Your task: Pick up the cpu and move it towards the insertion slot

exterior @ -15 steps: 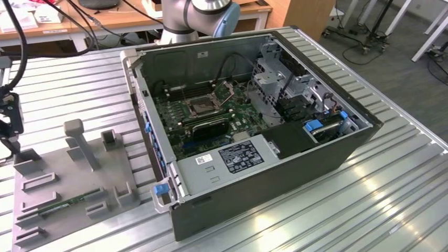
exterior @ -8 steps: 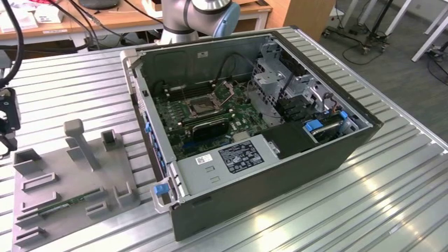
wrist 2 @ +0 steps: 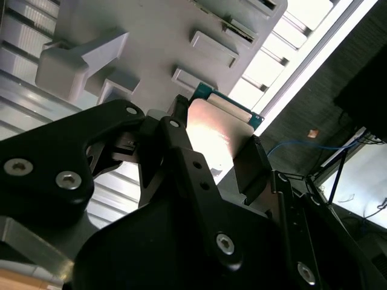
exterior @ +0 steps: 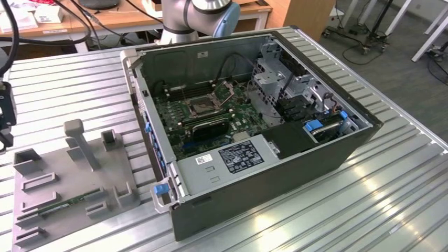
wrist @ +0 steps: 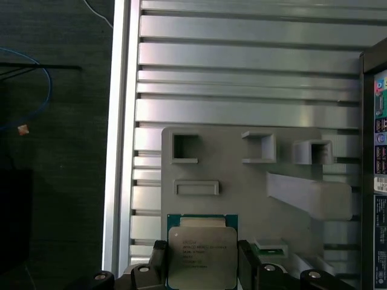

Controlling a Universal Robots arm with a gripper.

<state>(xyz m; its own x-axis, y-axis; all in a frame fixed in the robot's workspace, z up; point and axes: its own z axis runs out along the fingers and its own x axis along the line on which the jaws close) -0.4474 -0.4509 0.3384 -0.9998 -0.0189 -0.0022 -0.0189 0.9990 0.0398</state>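
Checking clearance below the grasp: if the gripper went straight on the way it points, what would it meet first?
Probably the grey fixture plate lying under it; the cpu clamped in the gripper would touch first, though depth is unclear.

Cpu (wrist: 202, 260) inside gripper (wrist: 202, 248), slot (exterior: 203, 106) inside case (exterior: 280, 176)
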